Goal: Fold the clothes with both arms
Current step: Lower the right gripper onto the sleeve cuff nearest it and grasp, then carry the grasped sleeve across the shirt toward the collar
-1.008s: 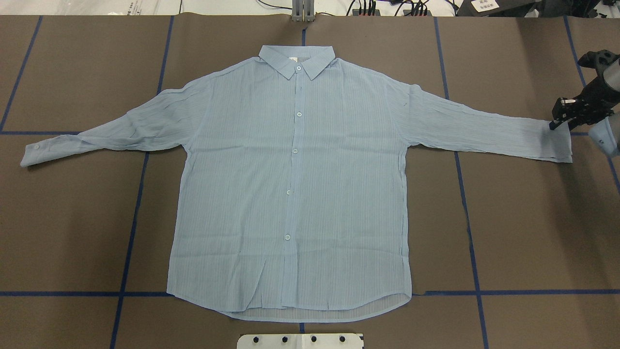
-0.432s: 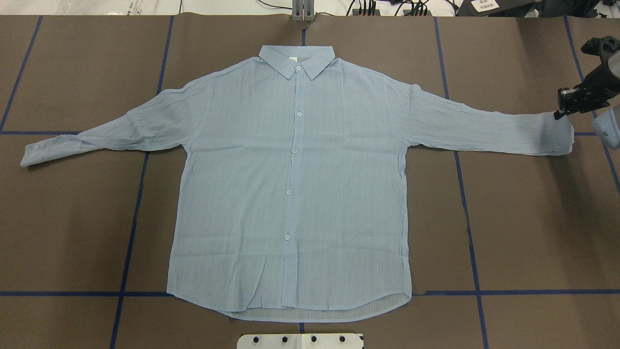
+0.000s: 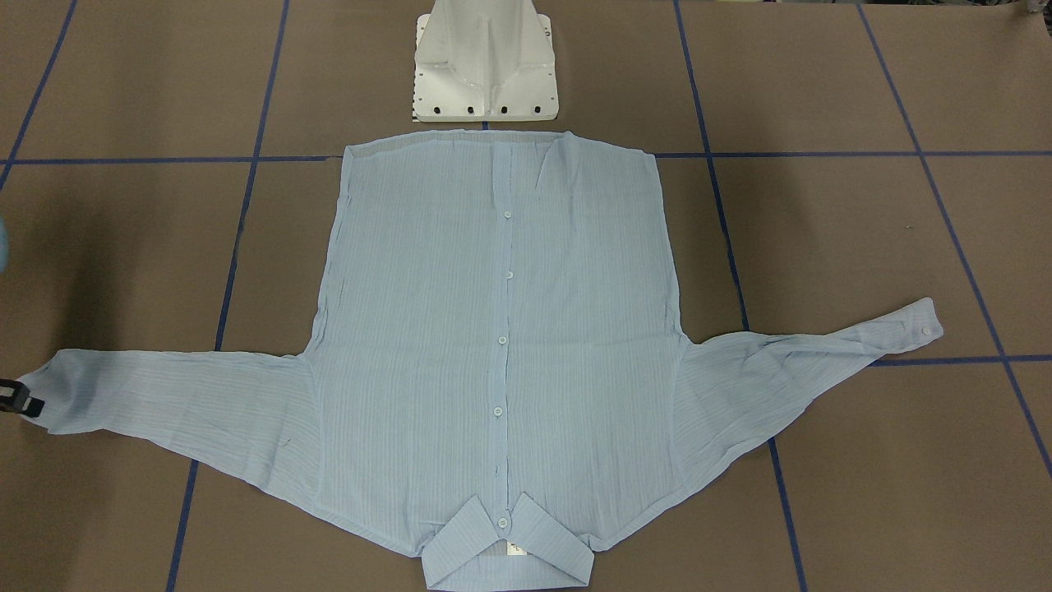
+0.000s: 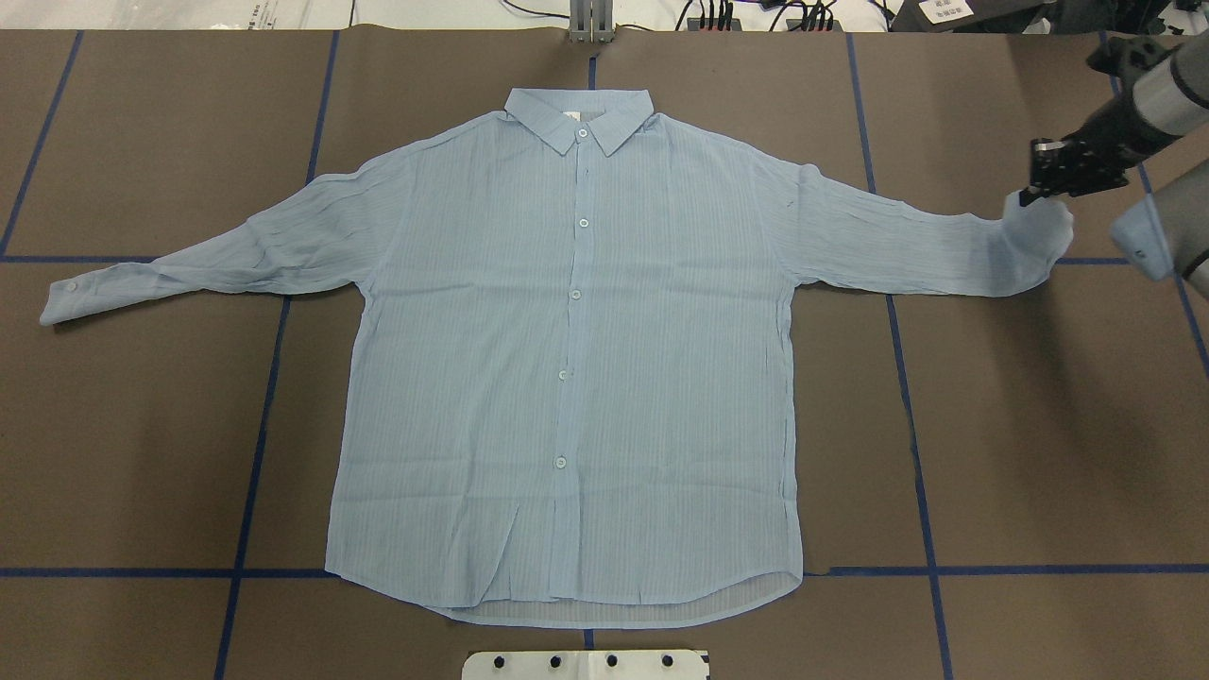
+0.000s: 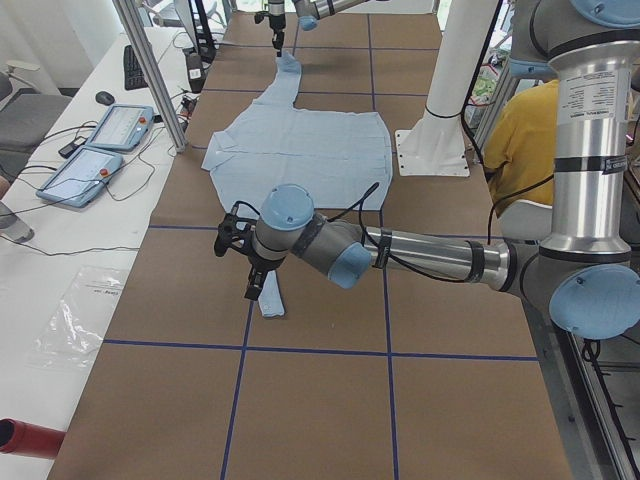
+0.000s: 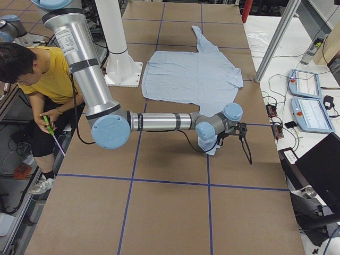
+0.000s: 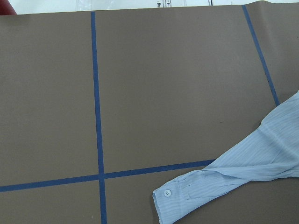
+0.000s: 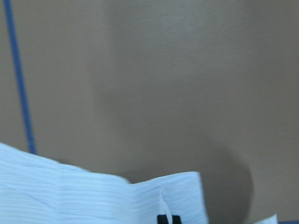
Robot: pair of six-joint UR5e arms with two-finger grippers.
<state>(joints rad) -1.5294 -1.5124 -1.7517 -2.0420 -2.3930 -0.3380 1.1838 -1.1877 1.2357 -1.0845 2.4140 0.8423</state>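
Starting at my far left, the shirt's (image 4: 567, 378) left cuff (image 4: 59, 304) lies flat on the brown table (image 4: 142, 453), button up, with its sleeve stretched out away from the body. I read that as a layout meant to give each arm its own cuff to take. The left gripper (image 5: 252, 292) shows only in the side view from the table's end, hanging high over that cuff. I cannot tell from there whether its fingers are apart or together. Its wrist camera shows the cuff low and to the right in its picture, with no fingers in sight. Moving across, the body lies face up and buttoned, smooth, with the collar (image 4: 578, 118) on the far side and the hem just short of the white base (image 4: 586, 664). It is spread squarely across the blue tape lines (image 4: 255, 453), a good start for folding. Further right, the right sleeve (image 4: 897, 246) runs out level. Then its right cuff (image 4: 1039, 236) rises off the table and curls over, because the right gripper (image 4: 1025, 196) is clamped on its upper corner. The rest of that cuff drapes below the fingers toward the robot's side. I judge the cuff is held up so the sleeve can be carried inward over the body.
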